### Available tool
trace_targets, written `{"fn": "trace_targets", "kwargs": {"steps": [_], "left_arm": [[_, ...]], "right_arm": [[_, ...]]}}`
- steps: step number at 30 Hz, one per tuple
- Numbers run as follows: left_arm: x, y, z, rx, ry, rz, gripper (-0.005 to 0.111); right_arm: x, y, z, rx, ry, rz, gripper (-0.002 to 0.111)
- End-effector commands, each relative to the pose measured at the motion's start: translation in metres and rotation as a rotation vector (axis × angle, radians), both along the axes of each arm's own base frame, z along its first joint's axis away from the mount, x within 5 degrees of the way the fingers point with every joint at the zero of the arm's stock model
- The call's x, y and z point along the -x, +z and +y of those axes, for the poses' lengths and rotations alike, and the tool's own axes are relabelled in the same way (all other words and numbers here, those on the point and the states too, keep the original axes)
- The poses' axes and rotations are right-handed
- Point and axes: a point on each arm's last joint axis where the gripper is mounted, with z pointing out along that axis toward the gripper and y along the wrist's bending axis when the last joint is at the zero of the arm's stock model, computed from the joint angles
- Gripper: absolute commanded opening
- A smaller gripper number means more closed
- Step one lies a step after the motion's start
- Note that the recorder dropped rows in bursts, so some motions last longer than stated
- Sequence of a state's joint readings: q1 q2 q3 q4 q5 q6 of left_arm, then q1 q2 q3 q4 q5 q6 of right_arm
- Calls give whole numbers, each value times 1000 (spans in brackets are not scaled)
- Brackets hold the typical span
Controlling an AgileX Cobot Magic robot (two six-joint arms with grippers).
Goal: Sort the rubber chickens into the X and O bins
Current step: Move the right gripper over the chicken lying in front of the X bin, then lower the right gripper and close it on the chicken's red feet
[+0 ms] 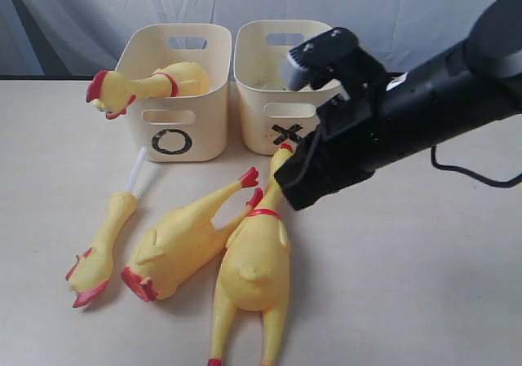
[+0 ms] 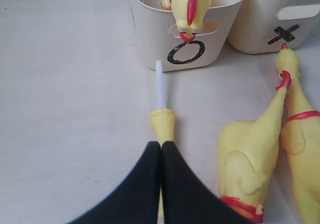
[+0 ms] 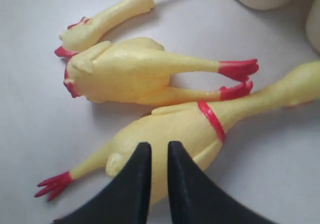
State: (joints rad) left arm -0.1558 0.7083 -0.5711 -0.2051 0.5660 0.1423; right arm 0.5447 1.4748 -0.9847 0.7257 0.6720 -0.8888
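Chickens, 4 yellow rubber ones, plus 2 cream bins on a pale table (image 1: 408,284):
- O bin (image 1: 174,134) stood just beside X bin (image 1: 273,130), O on the left in the ext. view.
- Binned chicken (image 1: 155,82) lay in the O bin, w/ its red-combed head hanging out over the rim.
- Thin chicken (image 1: 102,240) lay flat on the table in front of the O bin, its white tube (image 1: 137,173) pointing at that bin.
- Mid-size chicken (image 1: 183,235) lay next to it, red feet toward the bins, touching the large chicken (image 1: 253,260).
- Large chicken's head was close to the X bin's front wall, legs pointing away from the bins.
- L gripper (image 2: 161,145): fingers pressed together w/ nothing between them, short of the thin chicken's tube end; not seen in the ext. view.
- R gripper (image 3: 159,148): fingers parted by a narrow gap, over the large chicken's body; contact w/ it couldn't be told.
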Motion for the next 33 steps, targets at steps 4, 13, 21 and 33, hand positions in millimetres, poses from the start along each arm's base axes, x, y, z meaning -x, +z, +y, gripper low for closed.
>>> {"fn": "trace_targets", "kwargs": {"steps": [4, 13, 21, 33], "left_arm": [[1, -1, -1, 9, -3, -3, 0], [1, -1, -1, 6, -4, 0, 0], [1, -1, -1, 5, -5, 4, 0], [2, -1, -1, 5, -6, 9, 0]], "right_arm": [[8, -12, 40, 100, 312, -325, 39], [4, -39, 70, 199, 406, -518, 54], [-2, -70, 83, 340, 541, -647, 54], [-17, -92, 91, 393, 549, -729, 54]]}}
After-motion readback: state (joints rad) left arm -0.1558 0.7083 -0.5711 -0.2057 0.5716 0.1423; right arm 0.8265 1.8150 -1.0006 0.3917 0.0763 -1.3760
